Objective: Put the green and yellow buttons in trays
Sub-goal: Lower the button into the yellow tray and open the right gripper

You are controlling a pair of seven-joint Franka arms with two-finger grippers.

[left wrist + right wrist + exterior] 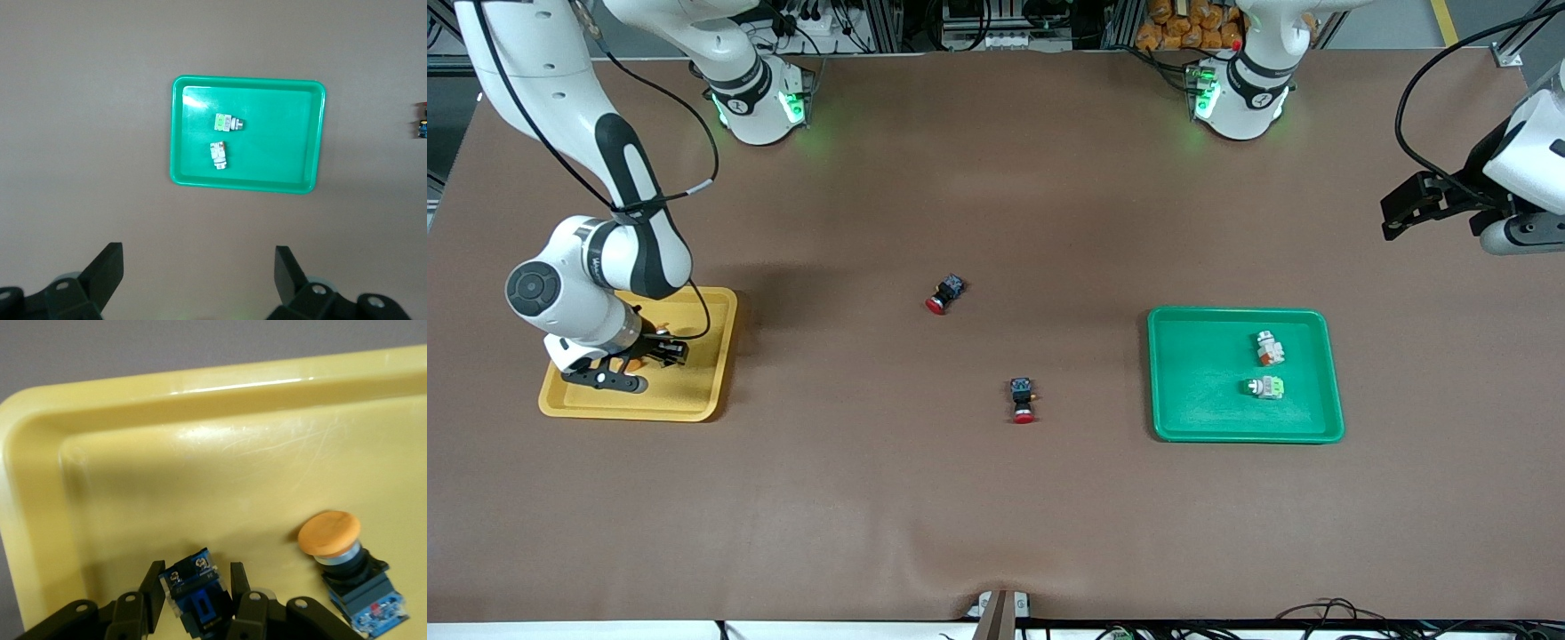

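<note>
My right gripper [649,354] is low in the yellow tray [703,391], shut on a black-bodied button [198,590]. Its blue terminal end shows between the fingers and its cap is hidden. A second black-bodied button with an orange-yellow cap [340,553] lies beside it in the yellow tray [200,453]. Two whitish buttons, one orange-marked [1269,348] and one green-marked [1264,387], lie in the green tray [1200,418]. My left gripper [1392,220] waits open and empty, high at the left arm's end of the table. Its wrist view shows the green tray [280,133] and both whitish buttons [227,123] [218,155].
Two black-bodied buttons with red caps lie on the brown mat between the trays, one [944,294] farther from the front camera and one [1022,399] nearer. The nearer one also shows at the edge of the left wrist view [421,123].
</note>
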